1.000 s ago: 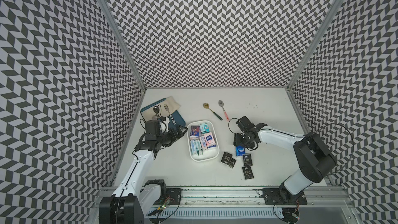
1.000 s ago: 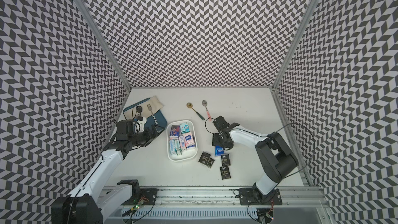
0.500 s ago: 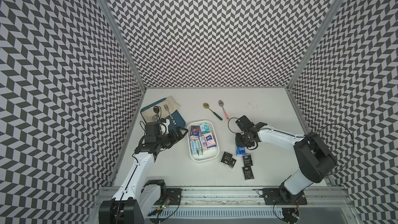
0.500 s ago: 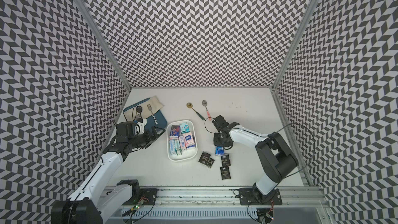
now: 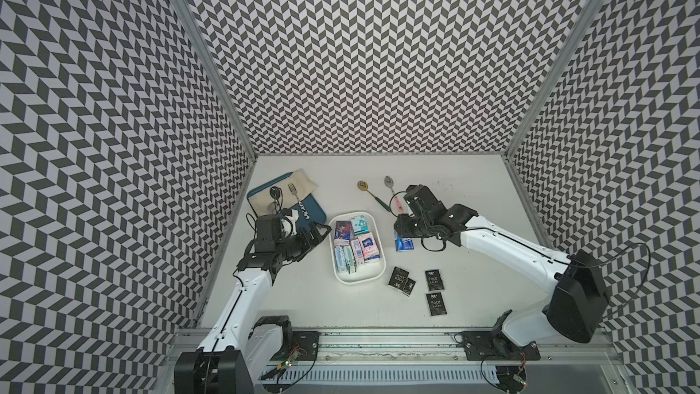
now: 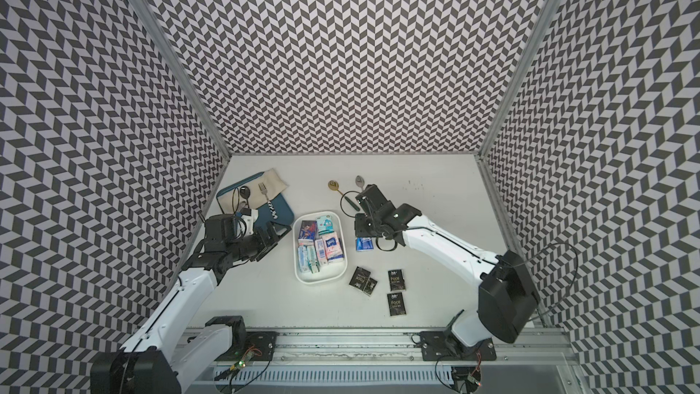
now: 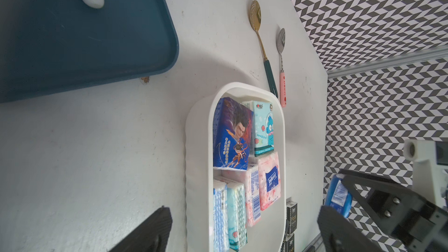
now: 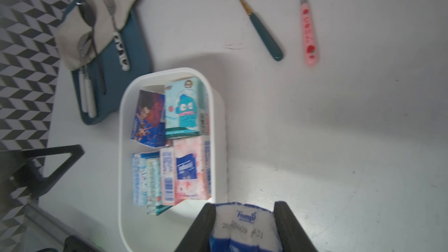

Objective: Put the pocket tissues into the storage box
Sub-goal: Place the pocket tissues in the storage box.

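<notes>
the right gripper (image 8: 244,241) is clamped on a blue packet (image 8: 243,221), one finger on each side. its wrapper reads "temp" in blue script, the last letter lost at the edge, and below that a stamped code ending "a31". in a top view this packet (image 5: 403,251) sits under the gripper just beside the long side of the white box (image 5: 356,276), on the right arm's side and outside it. i cannot tell whether it touches the table (image 5: 473,297).

six packets can be counted in the box:
- a dark blue one with a cartoon fighter (image 7: 231,134)
- a teal one with a cartoon fish face (image 7: 263,129)
- a pink-white one with a blue "tempo" label (image 7: 270,180)
- a pink-white one on edge showing a barcode (image 7: 252,197)
- two pale blue-green ones on edge (image 7: 219,216)

four black packets (image 5: 433,279) lie on the table beyond the box's near end. two of them touch each other, and "face" reads clearly on the two lying apart.

the left gripper (image 5: 315,234) hovers between the tray (image 8: 139,44) and the box with its fingers wide apart, holding nothing.

two spoons lie on the table past the box, one gold with a dark green handle (image 8: 252,15) and one silver with a pink strawberry handle (image 8: 306,20). on the tray's beige cloth (image 8: 72,32) lies a fork (image 8: 111,13) whose white handle has black blotches.
</notes>
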`<state>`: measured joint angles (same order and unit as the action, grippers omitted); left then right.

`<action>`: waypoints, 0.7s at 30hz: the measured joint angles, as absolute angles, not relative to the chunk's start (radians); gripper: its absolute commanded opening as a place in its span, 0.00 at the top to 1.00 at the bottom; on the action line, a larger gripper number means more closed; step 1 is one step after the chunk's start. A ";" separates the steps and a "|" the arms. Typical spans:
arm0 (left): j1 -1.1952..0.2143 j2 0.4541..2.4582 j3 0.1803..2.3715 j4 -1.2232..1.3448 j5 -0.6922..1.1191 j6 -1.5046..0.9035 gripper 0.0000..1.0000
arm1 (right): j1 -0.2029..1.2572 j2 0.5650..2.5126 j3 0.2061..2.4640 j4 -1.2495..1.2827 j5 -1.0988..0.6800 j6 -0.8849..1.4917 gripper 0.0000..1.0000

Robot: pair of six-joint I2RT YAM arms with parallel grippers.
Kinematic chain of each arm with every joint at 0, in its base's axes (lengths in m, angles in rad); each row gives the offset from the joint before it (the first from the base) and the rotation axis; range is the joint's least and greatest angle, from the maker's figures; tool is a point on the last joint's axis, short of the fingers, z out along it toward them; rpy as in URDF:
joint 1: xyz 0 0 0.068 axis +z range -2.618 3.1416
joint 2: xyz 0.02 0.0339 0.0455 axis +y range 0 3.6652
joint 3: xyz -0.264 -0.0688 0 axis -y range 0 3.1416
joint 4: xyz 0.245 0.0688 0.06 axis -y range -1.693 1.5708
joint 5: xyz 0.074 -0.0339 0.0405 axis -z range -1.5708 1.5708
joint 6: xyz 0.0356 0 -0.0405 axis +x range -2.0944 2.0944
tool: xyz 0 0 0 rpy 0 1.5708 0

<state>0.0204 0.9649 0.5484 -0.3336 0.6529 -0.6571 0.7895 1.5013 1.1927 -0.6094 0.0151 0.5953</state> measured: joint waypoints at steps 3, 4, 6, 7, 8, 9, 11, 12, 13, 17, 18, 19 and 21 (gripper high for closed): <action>0.020 0.960 0.546 -0.332 0.654 -0.673 0.00 | 0.880 1.503 1.191 -0.562 0.002 0.612 0.59; 0.020 0.955 0.545 -0.332 0.655 -0.677 0.00 | 0.907 1.504 1.188 -0.538 -0.004 0.616 0.60; 0.020 0.940 0.540 -0.331 0.658 -0.685 0.00 | 0.948 1.511 1.186 -0.498 -0.012 0.628 0.60; 0.020 0.932 0.536 -0.330 0.660 -0.691 0.00 | 0.966 1.518 1.185 -0.475 -0.015 0.633 0.60; 0.020 0.925 0.533 -0.330 0.661 -0.696 0.00 | 0.980 1.527 1.185 -0.455 -0.016 0.638 0.60; 0.020 0.918 0.529 -0.329 0.664 -0.702 0.00 | 0.993 1.540 1.185 -0.430 -0.016 0.641 0.60; 0.020 0.908 0.521 -0.326 0.670 -0.713 0.00 | 1.017 1.570 1.185 -0.387 -0.014 0.646 0.60; 0.020 0.904 0.516 -0.326 0.671 -0.718 0.00 | 1.029 1.590 1.187 -0.367 -0.010 0.648 0.60; 0.020 0.899 0.512 -0.326 0.673 -0.721 0.00 | 1.040 1.610 1.189 -0.353 -0.006 0.649 0.60; 0.020 0.879 0.508 -0.327 0.674 -0.727 0.00 | 1.081 1.689 1.210 -0.328 0.033 0.656 0.60; 0.020 0.873 0.508 -0.327 0.674 -0.728 0.00 | 1.087 1.704 1.214 -0.320 0.040 0.657 0.59; 0.020 0.866 0.508 -0.327 0.673 -0.728 0.00 | 1.093 1.715 1.217 -0.313 0.043 0.661 0.59; 0.020 0.855 0.508 -0.327 0.673 -0.728 0.00 | 1.098 1.735 1.226 -0.308 0.047 0.669 0.59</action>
